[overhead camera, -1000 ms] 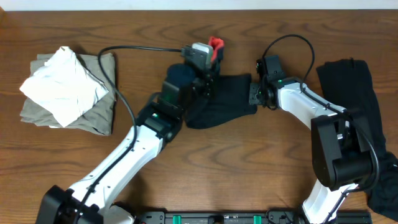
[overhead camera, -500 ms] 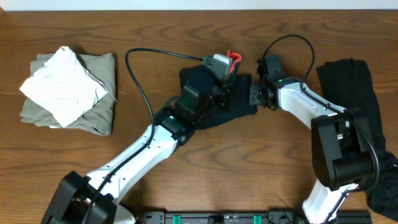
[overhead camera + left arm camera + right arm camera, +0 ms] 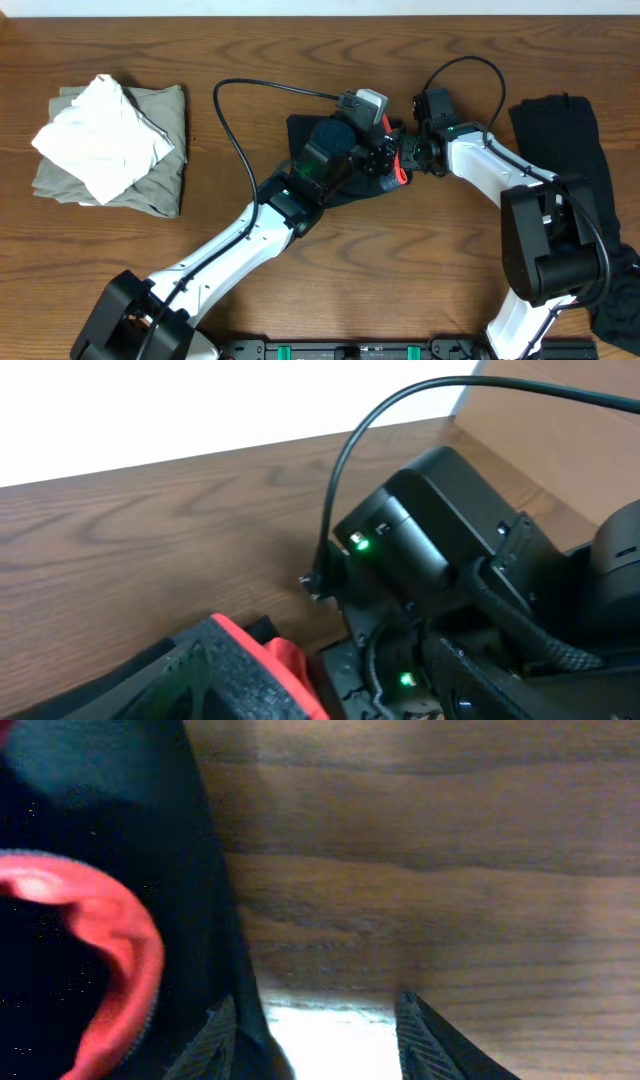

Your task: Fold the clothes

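Observation:
The black pants (image 3: pixel 298 130) lie bunched at the table's middle, mostly under my left arm. Their coral-red waistband lining (image 3: pixel 401 166) shows between the two grippers. My left gripper (image 3: pixel 388 158) hovers over that end with its jaws apart; in the left wrist view both fingers show, with the red lining (image 3: pixel 285 657) loose between them. My right gripper (image 3: pixel 412 155) is just right of it and open. In the right wrist view its fingers (image 3: pixel 330 1045) stand wide, and the black cloth (image 3: pixel 110 840) with its red lining (image 3: pixel 110 920) drapes over the left one. Another black garment (image 3: pixel 565 140) lies at the far right.
A folded pile of white and khaki cloth (image 3: pixel 110 145) sits at the left. The left arm's cable (image 3: pixel 250 85) loops over the table behind the pants. The right arm's wrist (image 3: pixel 420 550) fills the left wrist view, very close.
My left gripper swung right and down, carrying the red waistband over to the right gripper, then its jaws parted and the red edge dropped to the table. The right arm stayed still.

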You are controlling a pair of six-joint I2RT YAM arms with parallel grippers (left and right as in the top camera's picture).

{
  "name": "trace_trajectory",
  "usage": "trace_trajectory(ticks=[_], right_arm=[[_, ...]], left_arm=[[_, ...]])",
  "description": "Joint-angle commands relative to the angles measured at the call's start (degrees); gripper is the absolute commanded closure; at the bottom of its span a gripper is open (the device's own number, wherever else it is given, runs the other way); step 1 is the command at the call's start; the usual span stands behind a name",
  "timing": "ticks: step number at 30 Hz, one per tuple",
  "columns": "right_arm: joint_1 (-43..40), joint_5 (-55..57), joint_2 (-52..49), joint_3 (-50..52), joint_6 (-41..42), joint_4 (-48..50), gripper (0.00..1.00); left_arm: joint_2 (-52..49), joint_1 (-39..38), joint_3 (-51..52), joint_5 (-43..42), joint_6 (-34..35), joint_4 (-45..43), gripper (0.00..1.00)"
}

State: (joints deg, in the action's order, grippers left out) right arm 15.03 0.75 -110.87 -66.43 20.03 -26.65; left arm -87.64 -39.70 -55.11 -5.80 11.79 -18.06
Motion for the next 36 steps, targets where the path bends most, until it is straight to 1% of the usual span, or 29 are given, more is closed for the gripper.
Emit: trace_trajectory(ticks=[1,4,8,10,13,16,19,21,23,25,28,30,33,36], right_arm=[[-0.3,5.5,-1.0,0.5,-0.6,-2.6,0.49],[-1.8,9.4,0.0,0.4,-0.6,-4.9,0.48],[-4.5,9.3,4.5,-1.3,-2.2,-8.1,0.46],[-5.2,8.0,8.5,-2.4,-3.1,-9.8,0.44],[-5.3,-0.9,14.8,-3.0,-8.2,-10.5,0.44],[-5.2,-10.2,18.4,-3.0,-9.6,-12.2,0.43],[-5.1,-16.1,18.6,-2.8,-9.6,-15.1,0.42],[-4.4,-19.0,17.8,-2.2,-9.6,-15.5,0.42],[-3.3,-19.5,16.4,-1.7,-9.6,-15.3,0.42],[-2.1,-19.8,14.8,-1.7,-9.6,-14.8,0.43],[0.1,-23.8,12.3,-1.7,-11.7,-14.0,0.5],[2.0,-24.1,11.0,-1.7,-12.0,-13.8,0.56],[4.9,-23.5,9.0,-1.7,-12.4,-12.9,0.57],[7.1,-21.9,7.0,-1.7,-12.3,-11.8,0.56]], left_arm=[[4.1,1.7,-1.4,0.3,-0.5,1.7,0.27],[6.6,4.0,-1.4,0.5,-0.8,7.5,0.27],[7.2,8.2,-1.4,0.5,-0.7,16.2,0.27],[7.0,10.4,-1.4,0.5,-0.7,20.6,0.26],[6.4,13.7,-1.4,0.5,-0.7,25.2,0.24],[5.7,16.0,-1.4,0.5,-0.7,27.5,0.23],[4.7,17.9,-1.2,0.5,-0.7,28.3,0.23],[3.5,18.6,-1.2,0.4,-0.5,28.3,0.21],[1.9,18.9,-1.2,0.5,-0.5,27.7,0.19],[0.5,18.9,-1.2,0.5,-0.6,26.3,0.19],[-2.3,18.9,-1.2,0.5,-3.0,21.1,0.19],[-4.2,18.9,-1.2,0.5,-5.0,16.6,0.2],[-7.8,18.9,-1.2,0.4,-5.1,9.7,0.2],[-11.5,18.9,-1.2,-1.6,-5.1,6.0,0.2]])
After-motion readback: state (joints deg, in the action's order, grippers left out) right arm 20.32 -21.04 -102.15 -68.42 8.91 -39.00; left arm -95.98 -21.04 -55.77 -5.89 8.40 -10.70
